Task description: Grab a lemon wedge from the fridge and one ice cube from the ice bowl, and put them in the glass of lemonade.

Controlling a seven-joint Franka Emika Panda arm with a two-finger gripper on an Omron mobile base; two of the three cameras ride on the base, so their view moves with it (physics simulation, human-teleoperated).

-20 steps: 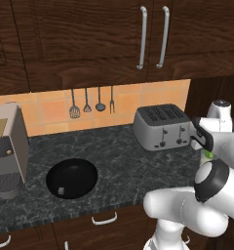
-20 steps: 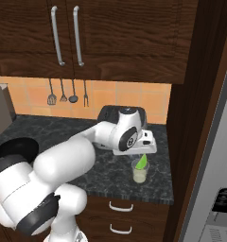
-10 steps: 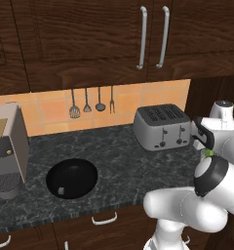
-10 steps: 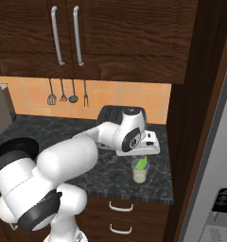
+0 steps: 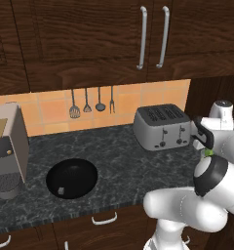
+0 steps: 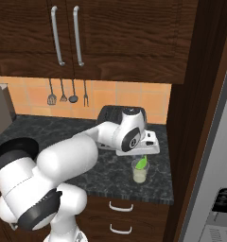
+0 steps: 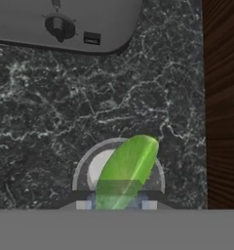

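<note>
Dark marble counter (image 6: 87, 175) under dark wooden cabinets (image 5: 89, 39), orange tile backsplash behind. End effector (image 7: 114, 202) sits directly above the small clear glass of lemonade (image 6: 140, 171), jaws narrowed on the bright yellow-green lemon wedge (image 7: 126, 168); wedge tip hangs over the glass mouth. Grey four-slot toaster (image 5: 162, 127) just beyond the glass. Wide shallow black ice bowl (image 5: 71, 178) well apart, near the beige coffee machine (image 5: 8, 146). Grey metal fridge (image 6: 219, 189) at the counter's end.

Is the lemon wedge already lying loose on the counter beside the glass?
No, the lemon wedge sits clamped in the gripper directly above the glass of lemonade.
</note>
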